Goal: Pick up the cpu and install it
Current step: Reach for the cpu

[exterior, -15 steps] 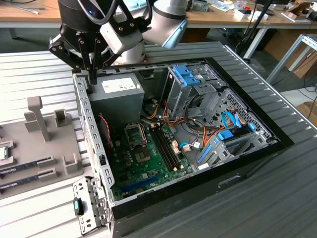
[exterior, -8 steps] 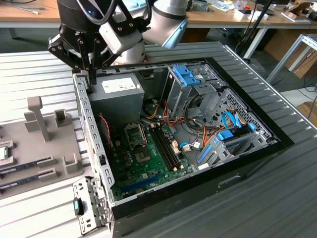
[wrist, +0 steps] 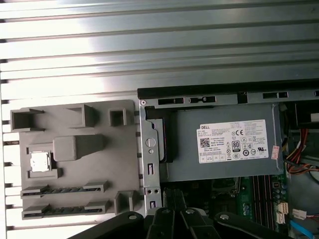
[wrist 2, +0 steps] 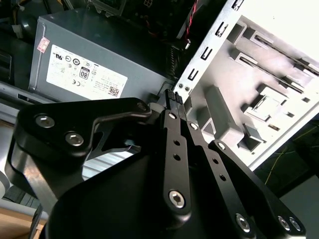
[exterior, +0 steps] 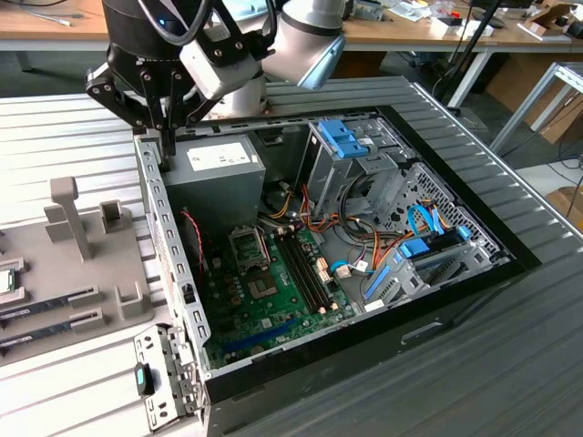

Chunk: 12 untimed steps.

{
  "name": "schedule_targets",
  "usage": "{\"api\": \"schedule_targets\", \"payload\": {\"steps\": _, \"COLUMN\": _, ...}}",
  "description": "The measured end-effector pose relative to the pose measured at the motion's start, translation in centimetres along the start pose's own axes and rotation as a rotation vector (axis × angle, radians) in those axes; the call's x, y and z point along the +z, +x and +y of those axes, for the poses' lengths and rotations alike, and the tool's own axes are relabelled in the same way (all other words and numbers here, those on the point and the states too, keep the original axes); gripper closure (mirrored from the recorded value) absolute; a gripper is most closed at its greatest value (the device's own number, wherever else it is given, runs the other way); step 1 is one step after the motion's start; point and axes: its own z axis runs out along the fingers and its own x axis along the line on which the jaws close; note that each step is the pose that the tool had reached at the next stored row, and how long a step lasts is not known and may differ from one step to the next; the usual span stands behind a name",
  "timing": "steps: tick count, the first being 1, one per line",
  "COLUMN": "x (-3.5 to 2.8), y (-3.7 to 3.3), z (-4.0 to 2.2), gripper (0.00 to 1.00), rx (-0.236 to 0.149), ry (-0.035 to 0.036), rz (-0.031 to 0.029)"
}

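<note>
My tool (wrist 2: 173, 94) is pressed together, holding nothing, over the computer case (exterior: 168, 228) wall beside the power supply (wrist: 224, 144). The cpu (wrist: 40, 162) sits in a grey tray (wrist: 99, 169) pocket, near the tray edge farthest from the case, on the counter (wrist: 149, 50).

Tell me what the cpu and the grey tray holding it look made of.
The cpu: bright, reflective silver top, so likely bare metal; its rim is too small to judge. The tray: uniform matte grey, blocky pockets, probably plastic, though painted metal is possible.
</note>
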Motion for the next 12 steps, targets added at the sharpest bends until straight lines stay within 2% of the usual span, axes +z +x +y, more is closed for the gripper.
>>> {"api": "schedule_targets", "payload": {"steps": 12, "x": -0.01, "y": 0.38, "z": -0.03, "gripper": 0.89, "rx": 0.0, "ry": 0.0, "rz": 0.0}}
